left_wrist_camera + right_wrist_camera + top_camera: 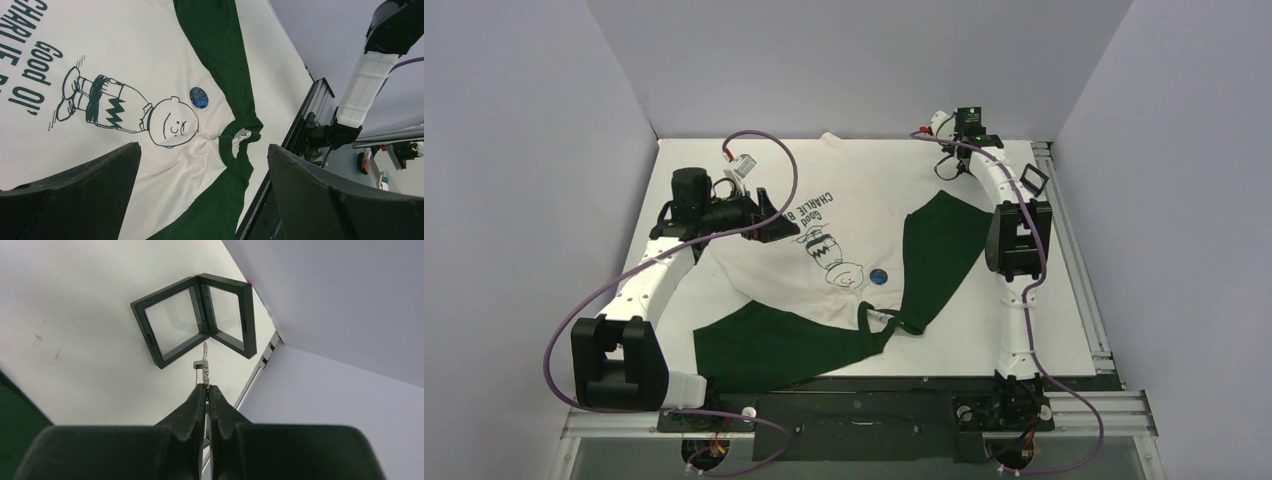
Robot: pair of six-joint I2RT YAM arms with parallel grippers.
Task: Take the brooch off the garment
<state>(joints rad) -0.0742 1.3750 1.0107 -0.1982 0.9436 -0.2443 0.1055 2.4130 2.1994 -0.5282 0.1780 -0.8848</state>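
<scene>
Hovering over the T-shirt (769, 285) spread on the table (1064, 330), the left tool (772, 226) sits near the print. Its wrist view shows it gaping and empty, with a blue round badge (198, 97) pinned by the collar (239, 167) ahead. The right tool (207, 386) is clamped on the end of a slim silver brooch (206, 372), off the T-shirt, above an open black frame case (200, 320); so slight a pinch could let it twist and drop astray.

Lab test cell (plain grey walls (524, 150)).
</scene>
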